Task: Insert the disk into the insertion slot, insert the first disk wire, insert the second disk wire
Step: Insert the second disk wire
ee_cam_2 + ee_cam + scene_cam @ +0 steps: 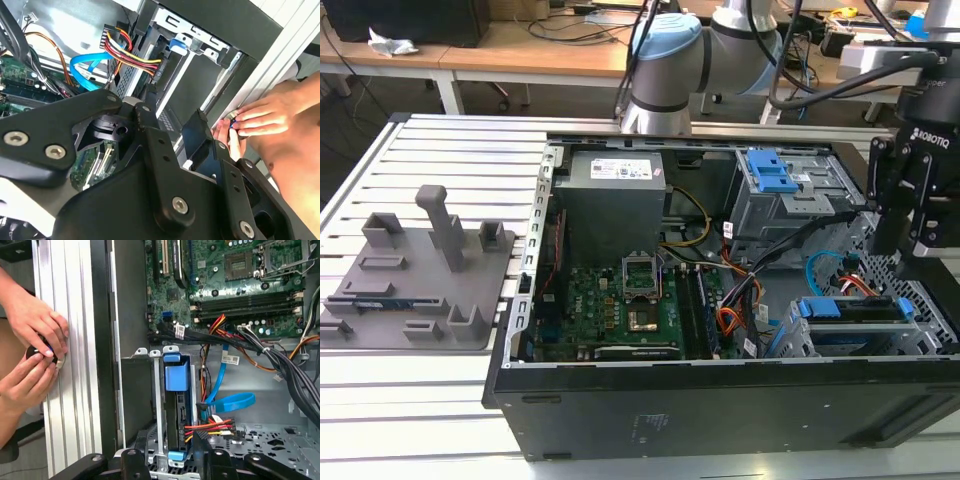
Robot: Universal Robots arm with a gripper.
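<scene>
The disk (855, 318), in its blue carrier, lies inside the insertion slot (798, 342), the low grey cage at the case's front on the exterior view's right. In the first wrist view the carrier's blue tab (176, 371) sits at the slot's (157, 390) mouth. A red, yellow and black wire bundle (211, 427) and a blue flat cable (227, 402) reach the disk's side. My gripper (898, 235) hovers above the slot, open, nothing between its fingers (200, 131). The bundle (134, 50) and blue cable (84, 65) lie just beyond my gripper (172, 120).
A person's hands (35, 355) hold a small round part against the ribbed table (75, 340) beside the case wall, away from my gripper (167, 446). A taller cage with a blue tab (770, 172), the motherboard (620, 300) and a grey fixture block (420, 265) also stand here.
</scene>
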